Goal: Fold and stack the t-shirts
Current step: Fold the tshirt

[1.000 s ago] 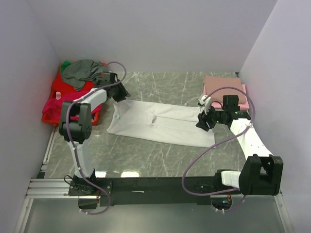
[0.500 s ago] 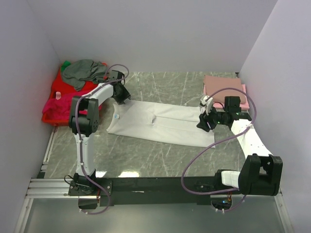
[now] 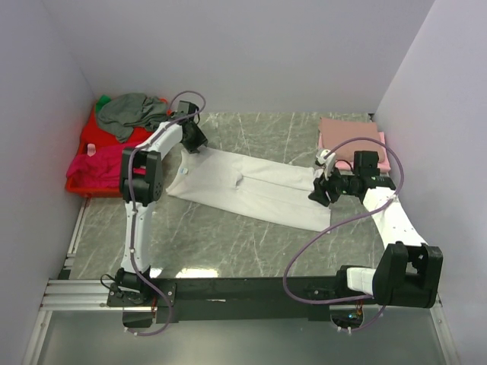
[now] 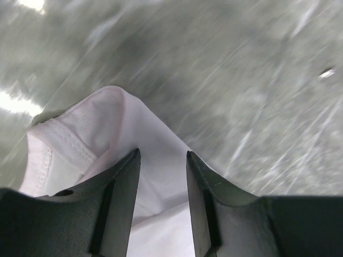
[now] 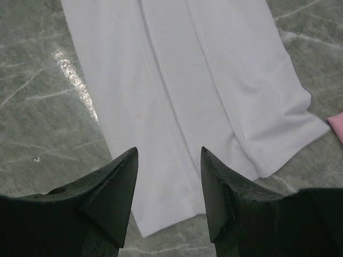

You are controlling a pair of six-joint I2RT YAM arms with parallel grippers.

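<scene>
While the white t-shirt is lying stretched across the middle of the bench in the overhead view, the left gripper is meeting its upper-left corner. The right gripper is hovering at its right end. A folded pink t-shirt is sitting at the upper right, just beyond the right arm. At the far left a red basket is holding a grey t-shirt and a magenta t-shirt, apart from the white one.

In the left wrist view, the jaws are standing part open around a raised, bunched fold of the white t-shirt, with the blurred bench filling the top and right.

In the right wrist view, the jaws are standing released above the white t-shirt. Its lower-right hem corner is lying just beside the pink t-shirt at the right border.
</scene>
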